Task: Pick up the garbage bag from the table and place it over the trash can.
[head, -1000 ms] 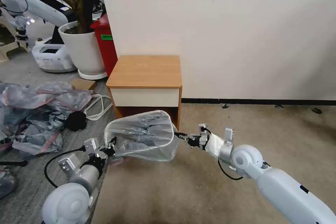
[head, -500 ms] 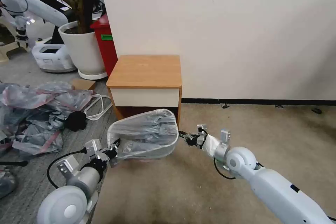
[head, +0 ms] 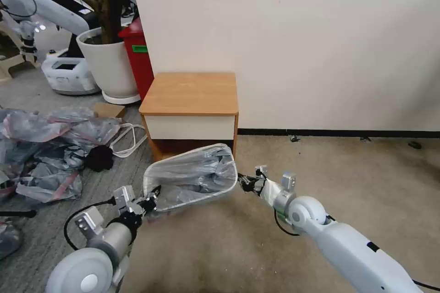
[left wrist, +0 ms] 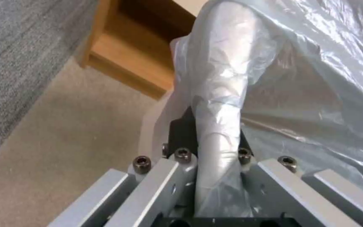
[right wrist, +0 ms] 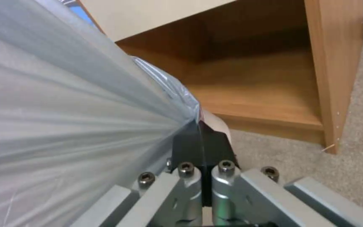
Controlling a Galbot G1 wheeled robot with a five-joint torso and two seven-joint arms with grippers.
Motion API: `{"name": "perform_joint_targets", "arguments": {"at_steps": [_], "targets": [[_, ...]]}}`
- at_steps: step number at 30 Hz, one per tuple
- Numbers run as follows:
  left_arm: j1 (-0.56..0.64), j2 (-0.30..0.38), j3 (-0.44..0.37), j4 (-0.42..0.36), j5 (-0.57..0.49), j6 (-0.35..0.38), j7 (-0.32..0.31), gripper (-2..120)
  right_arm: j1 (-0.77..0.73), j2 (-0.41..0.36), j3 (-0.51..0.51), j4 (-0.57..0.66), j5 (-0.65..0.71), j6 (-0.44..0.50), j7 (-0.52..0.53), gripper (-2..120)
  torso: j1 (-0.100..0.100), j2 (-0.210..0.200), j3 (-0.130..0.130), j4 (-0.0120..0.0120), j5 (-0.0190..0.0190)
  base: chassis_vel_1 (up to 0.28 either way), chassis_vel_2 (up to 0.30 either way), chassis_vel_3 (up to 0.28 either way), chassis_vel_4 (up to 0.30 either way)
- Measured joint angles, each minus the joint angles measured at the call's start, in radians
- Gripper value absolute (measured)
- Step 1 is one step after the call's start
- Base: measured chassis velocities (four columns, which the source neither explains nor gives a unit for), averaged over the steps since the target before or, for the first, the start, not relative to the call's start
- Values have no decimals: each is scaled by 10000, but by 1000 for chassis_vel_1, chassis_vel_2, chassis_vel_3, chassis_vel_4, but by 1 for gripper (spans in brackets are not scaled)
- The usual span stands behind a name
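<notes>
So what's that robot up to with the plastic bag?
It is fitting a garbage bag over a small trash can on the floor in front of the table. The left pincer grips one side of the bag's mouth and the right pincer grips the other, stretching it open between them. The bag covers the can's top but is not yet released.

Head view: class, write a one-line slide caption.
Both grippers, left and right, stretch the garbage bag over the trash can before the table.
</notes>
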Motion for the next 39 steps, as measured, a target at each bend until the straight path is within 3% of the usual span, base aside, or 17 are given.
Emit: {"name": "perform_joint_targets", "arguments": {"at_steps": [5,9,16,17,18,23,27,32,36,39], "targets": [[-58,-14,16,185,94,-11,2,3,-99,-117,-43,285,-144,181,289,0,0,0,-1,0,0,0,0,0,0],[-238,-30,93,551,341,-120,17,3,-264,-283,2,743,-264,275,749,12,0,0,0,1,-1,0,0,0,0],[-610,-82,168,1242,625,-378,-4,3,-662,-618,304,1547,-305,315,1218,37,1,0,0,0,-1,0,0,0,0],[-778,-122,161,1450,649,-457,-121,3,-793,-758,452,1842,-418,322,1410,52,0,0,0,0,0,0,0,0,0],[-825,-109,124,1510,655,-495,-174,3,-830,-855,494,1994,-677,321,1688,59,0,0,0,0,0,0,0,0,0],[-800,47,-8,1389,725,-558,-268,3,-966,-1113,814,2543,-1626,95,2203,73,0,0,0,0,1,0,0,0,0],[-660,267,-81,1123,1392,-809,-272,3,-1553,-1549,1595,3935,-2968,-471,2340,92,0,0,0,0,1,0,0,0,0],[-515,253,-50,846,1848,-1015,-293,3,-2131,-1714,2179,5349,-3448,-966,2496,102,0,0,-1,-1,1,0,0,0,0],[-181,62,167,502,2922,-1391,-307,3,-2779,-1738,2473,7220,-3700,-2090,2827,109,0,1,-1,0,-1,0,0,0,0],[-82,-17,263,385,3364,-1483,-274,3,-2826,-1739,2398,7680,-3820,-2523,2909,110,0,0,-2,0,0,0,0,0,0]]}}
